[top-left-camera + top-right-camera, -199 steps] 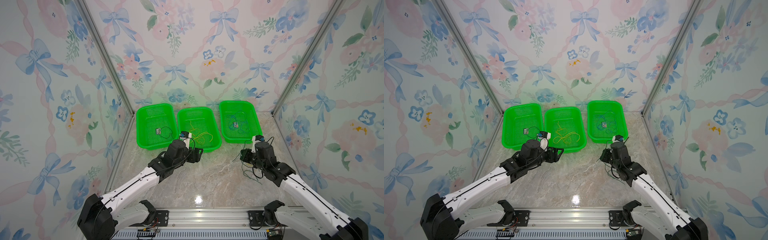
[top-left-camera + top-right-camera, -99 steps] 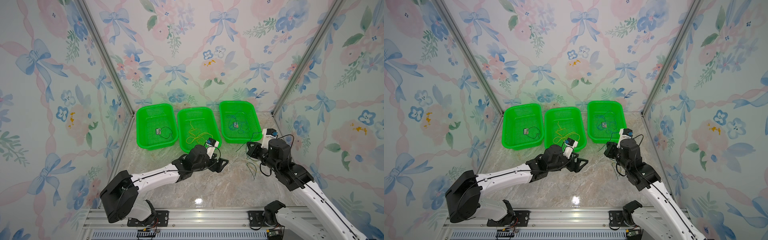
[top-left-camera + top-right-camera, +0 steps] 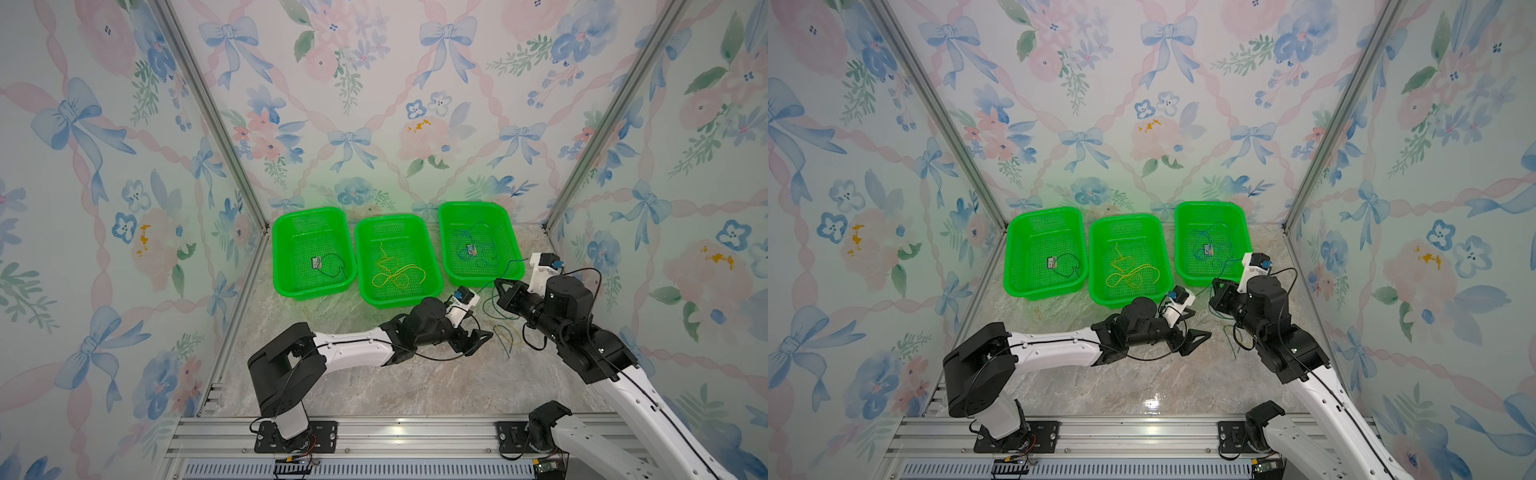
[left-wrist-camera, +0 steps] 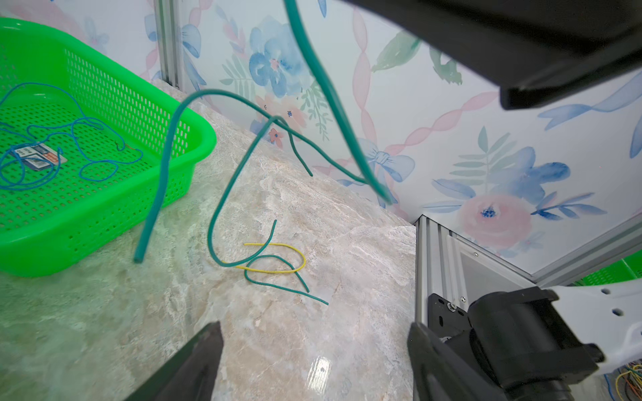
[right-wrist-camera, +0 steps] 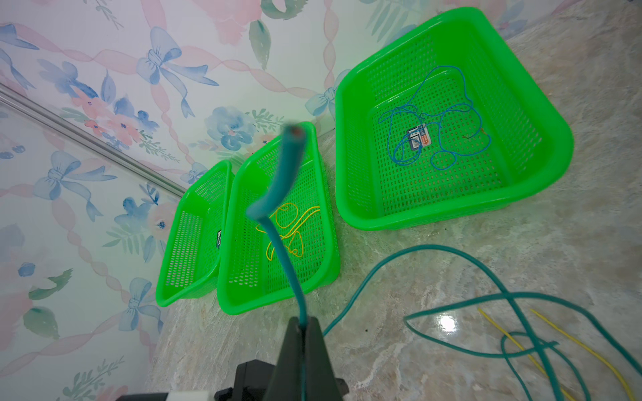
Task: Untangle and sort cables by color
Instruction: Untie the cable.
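- A thin dark green wire (image 5: 281,267) is pinched between the closed jaws of the right end effector (image 5: 302,321), lifted off the marble-patterned tabletop (image 3: 415,386).
- More dark green loops lie on the tabletop, crossing a thin yellow wire (image 4: 304,260).
- The left end effector (image 4: 314,328) is spread wide with nothing in it, raised beside those loops.
- Behind stand three bright green perforated plastic baskets. The left basket (image 3: 307,210) holds a dark wire (image 3: 336,266), the middle basket (image 3: 390,217) holds yellow wires (image 3: 395,276), and the right basket (image 3: 478,204) holds blue wires (image 5: 434,132).

Three green baskets (image 3: 390,217), two robot arms (image 3: 353,345), one loose yellow cable (image 4: 271,271) on the worktop (image 3: 374,386); the tangled dark green cables (image 4: 166,163) defy counting.
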Robot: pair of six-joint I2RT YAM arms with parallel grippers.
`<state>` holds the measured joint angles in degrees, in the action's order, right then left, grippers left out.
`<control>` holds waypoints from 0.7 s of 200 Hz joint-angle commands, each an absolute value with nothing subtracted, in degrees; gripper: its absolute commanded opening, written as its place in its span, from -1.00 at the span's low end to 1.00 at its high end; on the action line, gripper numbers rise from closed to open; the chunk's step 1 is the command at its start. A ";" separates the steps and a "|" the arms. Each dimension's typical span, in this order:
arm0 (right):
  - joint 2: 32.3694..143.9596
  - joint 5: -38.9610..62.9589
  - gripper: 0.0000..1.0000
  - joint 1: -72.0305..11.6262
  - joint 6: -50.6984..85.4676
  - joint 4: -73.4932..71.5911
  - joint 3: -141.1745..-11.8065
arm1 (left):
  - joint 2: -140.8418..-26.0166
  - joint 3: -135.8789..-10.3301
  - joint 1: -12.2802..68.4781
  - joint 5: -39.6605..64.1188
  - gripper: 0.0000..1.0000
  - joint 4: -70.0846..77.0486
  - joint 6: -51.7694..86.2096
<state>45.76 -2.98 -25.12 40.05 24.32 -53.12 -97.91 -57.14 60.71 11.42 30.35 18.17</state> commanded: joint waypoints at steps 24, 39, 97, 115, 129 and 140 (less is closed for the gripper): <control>44.74 0.57 -1.00 -24.96 42.74 24.14 -55.76 | -102.53 -59.94 60.34 7.79 0.75 33.83 15.05; 44.57 0.83 -1.00 -24.89 42.78 24.35 -56.31 | -103.12 -60.20 60.16 6.80 0.75 34.24 14.77; 43.21 3.07 -1.00 -24.94 43.05 24.70 -57.73 | -105.65 -60.54 59.49 5.70 0.74 36.59 11.48; 42.90 3.64 -1.00 -24.91 41.75 24.60 -57.86 | -105.27 -58.35 59.58 4.20 0.75 40.72 9.03; 42.72 4.45 -1.00 -24.96 41.31 24.37 -57.64 | -104.80 -56.38 59.43 3.71 0.76 44.25 8.11; 42.46 6.29 -1.00 -24.96 41.43 23.15 -57.00 | -104.68 -55.66 59.25 3.72 0.77 45.80 7.09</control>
<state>43.24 3.09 -25.12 42.41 24.43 -56.29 -104.86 -57.93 59.83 4.97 39.27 10.98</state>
